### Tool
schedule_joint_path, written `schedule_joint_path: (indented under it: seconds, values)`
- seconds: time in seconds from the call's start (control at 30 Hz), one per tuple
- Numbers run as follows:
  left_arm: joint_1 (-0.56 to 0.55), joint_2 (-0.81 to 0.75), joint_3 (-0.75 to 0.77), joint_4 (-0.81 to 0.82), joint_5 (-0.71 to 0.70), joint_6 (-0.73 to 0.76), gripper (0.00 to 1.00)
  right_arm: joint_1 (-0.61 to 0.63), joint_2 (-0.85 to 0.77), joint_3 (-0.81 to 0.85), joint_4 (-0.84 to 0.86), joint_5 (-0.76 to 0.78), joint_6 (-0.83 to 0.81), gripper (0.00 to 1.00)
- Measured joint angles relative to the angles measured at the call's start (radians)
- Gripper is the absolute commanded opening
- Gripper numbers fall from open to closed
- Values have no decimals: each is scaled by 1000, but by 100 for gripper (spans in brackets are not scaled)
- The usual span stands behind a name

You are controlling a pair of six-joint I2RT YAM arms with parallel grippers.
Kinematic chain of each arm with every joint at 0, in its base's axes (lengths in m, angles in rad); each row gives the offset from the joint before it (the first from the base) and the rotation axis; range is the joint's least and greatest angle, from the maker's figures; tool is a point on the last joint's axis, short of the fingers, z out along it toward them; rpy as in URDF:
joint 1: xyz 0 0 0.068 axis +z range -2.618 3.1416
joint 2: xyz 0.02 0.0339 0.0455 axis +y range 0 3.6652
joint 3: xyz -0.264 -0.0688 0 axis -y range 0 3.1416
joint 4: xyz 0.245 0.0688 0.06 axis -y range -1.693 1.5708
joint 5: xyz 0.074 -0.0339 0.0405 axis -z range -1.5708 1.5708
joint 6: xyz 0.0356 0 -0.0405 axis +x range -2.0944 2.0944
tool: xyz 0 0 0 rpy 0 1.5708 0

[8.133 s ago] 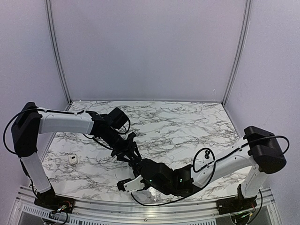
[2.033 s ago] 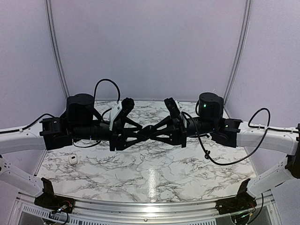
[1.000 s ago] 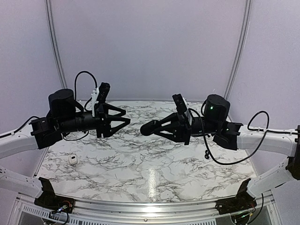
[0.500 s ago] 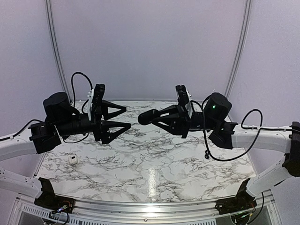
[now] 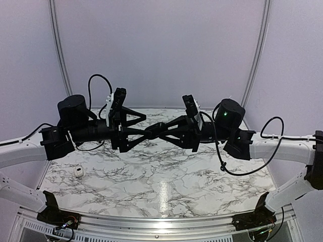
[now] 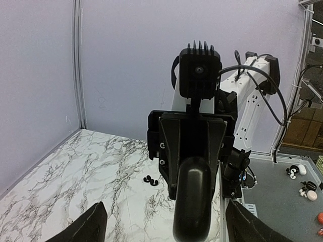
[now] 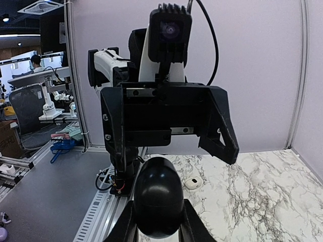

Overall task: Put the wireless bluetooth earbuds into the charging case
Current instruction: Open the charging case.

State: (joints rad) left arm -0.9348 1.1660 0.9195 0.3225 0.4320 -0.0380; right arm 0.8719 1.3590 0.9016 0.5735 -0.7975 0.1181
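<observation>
Right gripper (image 6: 192, 217) moved inside open left gripper (image 5: 144, 130).

No word, number, brand or sign can be read anywhere. The object near the left edge of the worktop (image 5: 166, 191) shows only as a small white blob, too small for any marking to be made out. The black camera housing (image 6: 200, 75) facing the left wrist view shows a bare surface with no lettering
</observation>
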Motion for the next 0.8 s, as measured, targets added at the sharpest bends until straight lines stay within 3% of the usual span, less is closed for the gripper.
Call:
schedule_joint_path:
  seconds: [0.8]
  values:
    - [0,21,24,-61,-49,18,79,12,0,5,-68,5,-49,0]
